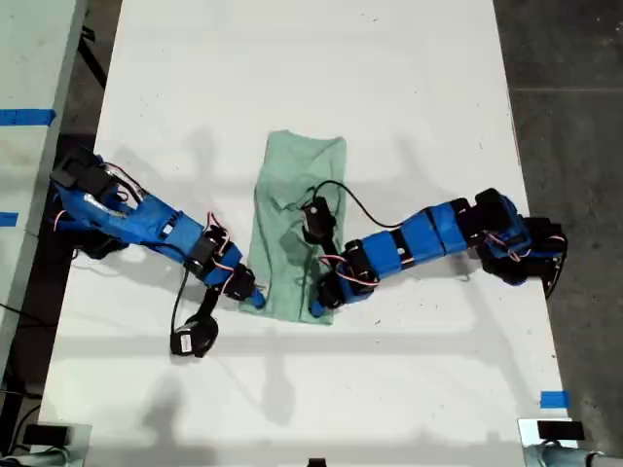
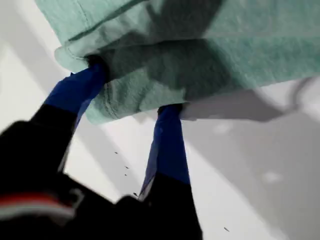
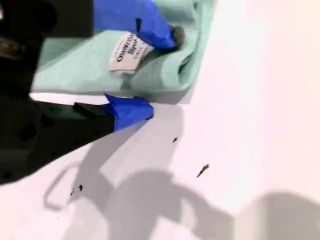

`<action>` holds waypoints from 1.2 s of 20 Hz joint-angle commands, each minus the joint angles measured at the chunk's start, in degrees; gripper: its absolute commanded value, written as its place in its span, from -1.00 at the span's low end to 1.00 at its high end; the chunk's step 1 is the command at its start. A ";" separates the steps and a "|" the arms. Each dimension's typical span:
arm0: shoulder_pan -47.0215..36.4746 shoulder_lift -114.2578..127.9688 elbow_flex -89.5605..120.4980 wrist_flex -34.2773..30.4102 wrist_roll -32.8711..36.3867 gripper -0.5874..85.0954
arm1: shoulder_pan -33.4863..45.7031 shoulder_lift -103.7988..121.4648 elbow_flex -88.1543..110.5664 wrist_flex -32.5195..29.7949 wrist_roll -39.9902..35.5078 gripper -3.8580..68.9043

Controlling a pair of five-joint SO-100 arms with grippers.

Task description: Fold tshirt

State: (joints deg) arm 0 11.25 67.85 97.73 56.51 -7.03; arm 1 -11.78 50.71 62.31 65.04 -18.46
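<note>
Toward the table's [image 1: 409,78] edge on the exterior view's left, my second gripper [image 1: 255,297] [image 3: 160,72] reaches the tshirt's [image 1: 292,195] near corner. Its jaws bracket a thick fold beside a white label [image 3: 125,52], one finger on top of the cloth and one against the table. Whether they actually pinch the cloth I cannot tell. The tshirt lies mid-table, folded into a long narrow strip. At the strip's other near corner is my first gripper [image 1: 321,304] [image 2: 132,85]. Its jaws are spread well apart and one fingertip is on the cloth, the other just at its edge.
</note>
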 commanded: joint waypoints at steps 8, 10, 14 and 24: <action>1.23 -7.12 -26.89 11.51 5.71 -0.98 | -3.16 2.72 -6.42 -0.09 -1.93 -0.89; 3.34 -8.70 -35.77 15.73 4.66 -0.98 | -5.36 8.88 -7.21 2.99 -1.85 -0.89; 7.29 -8.26 -42.63 15.12 1.76 -0.98 | -11.34 17.14 -7.56 4.57 0.26 -0.89; -11.87 13.89 -39.11 24.61 14.06 -0.98 | 12.30 25.40 -4.92 8.00 -21.97 -0.89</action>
State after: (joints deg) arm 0 7.12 72.25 58.18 78.57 3.25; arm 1 -5.98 68.82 58.54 71.89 -35.42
